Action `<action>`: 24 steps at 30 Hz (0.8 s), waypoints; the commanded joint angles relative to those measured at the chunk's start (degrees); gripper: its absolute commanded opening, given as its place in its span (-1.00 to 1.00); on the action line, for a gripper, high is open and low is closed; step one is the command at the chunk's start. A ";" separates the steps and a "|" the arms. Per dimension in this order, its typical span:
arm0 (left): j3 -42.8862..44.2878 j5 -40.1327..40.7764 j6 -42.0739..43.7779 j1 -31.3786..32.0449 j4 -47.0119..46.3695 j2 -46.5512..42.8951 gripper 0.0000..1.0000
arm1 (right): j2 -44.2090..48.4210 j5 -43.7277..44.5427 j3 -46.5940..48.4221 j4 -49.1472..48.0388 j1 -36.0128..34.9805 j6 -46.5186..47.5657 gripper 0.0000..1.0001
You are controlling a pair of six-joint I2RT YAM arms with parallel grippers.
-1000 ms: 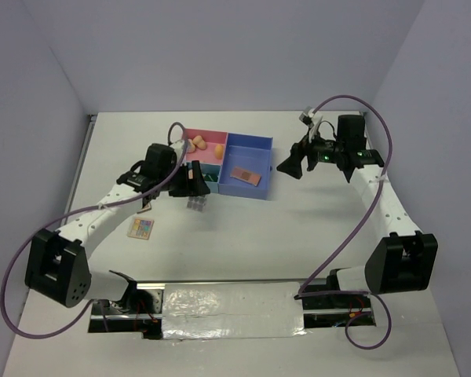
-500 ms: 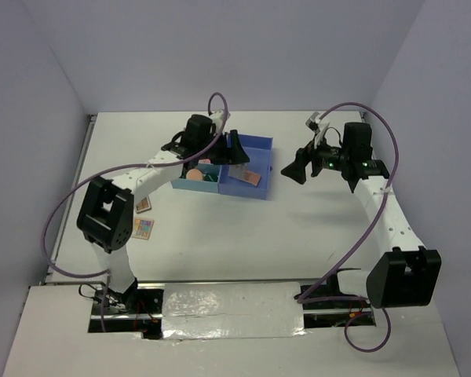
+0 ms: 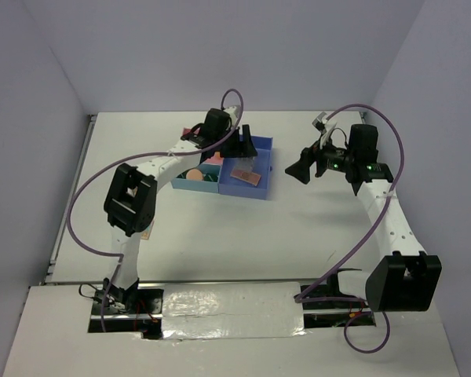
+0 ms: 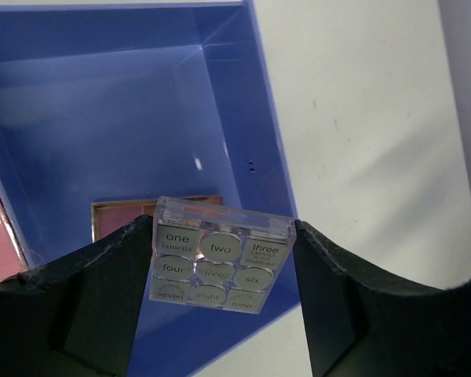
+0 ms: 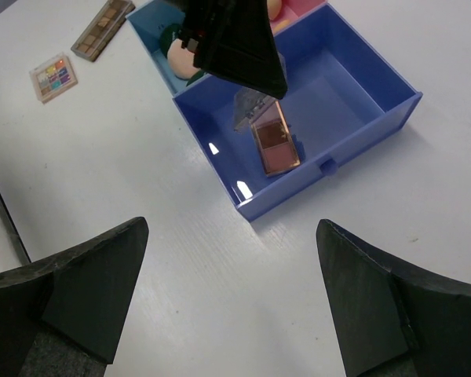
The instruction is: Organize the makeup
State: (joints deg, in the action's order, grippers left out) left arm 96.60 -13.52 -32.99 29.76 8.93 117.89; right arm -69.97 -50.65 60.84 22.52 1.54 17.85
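My left gripper (image 3: 242,148) is shut on a clear square eyeshadow palette (image 4: 220,263) with pans labelled one to nine, and holds it tilted above the blue compartment (image 4: 102,133) of the tray. A rose-brown palette (image 5: 276,145) lies flat in that compartment, partly under the held one. In the right wrist view the left gripper (image 5: 231,39) hangs over the tray with the clear palette (image 5: 251,106) below it. My right gripper (image 3: 296,167) is open and empty, above bare table right of the tray.
A round peach puff (image 3: 194,174) sits in the tray's teal compartment, with peach sponges (image 5: 275,8) in the pink part behind. A colourful palette (image 5: 53,77) and a long brown one (image 5: 102,20) lie on the table left of the tray.
My left arm swung from the front edge of the teal compartment to over the blue compartment, carrying the clear palette. My right gripper drifted slightly right, still open.
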 commanded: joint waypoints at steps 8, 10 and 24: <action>4.92 5.34 2.41 1.09 5.31 3.75 -0.12 | 2.21 -1.55 -0.99 -2.84 0.66 -0.53 0.90; 5.18 5.61 2.49 1.18 5.92 4.10 0.00 | 2.21 -1.55 -0.99 -2.92 0.74 -0.53 0.90; 6.32 7.10 2.85 2.06 7.86 3.93 0.59 | 2.21 -1.46 -1.42 -2.92 1.09 -0.44 0.90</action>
State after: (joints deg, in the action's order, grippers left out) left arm 100.18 -6.61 -31.42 31.57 17.43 122.69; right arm -69.54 -51.29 60.29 21.85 1.93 17.61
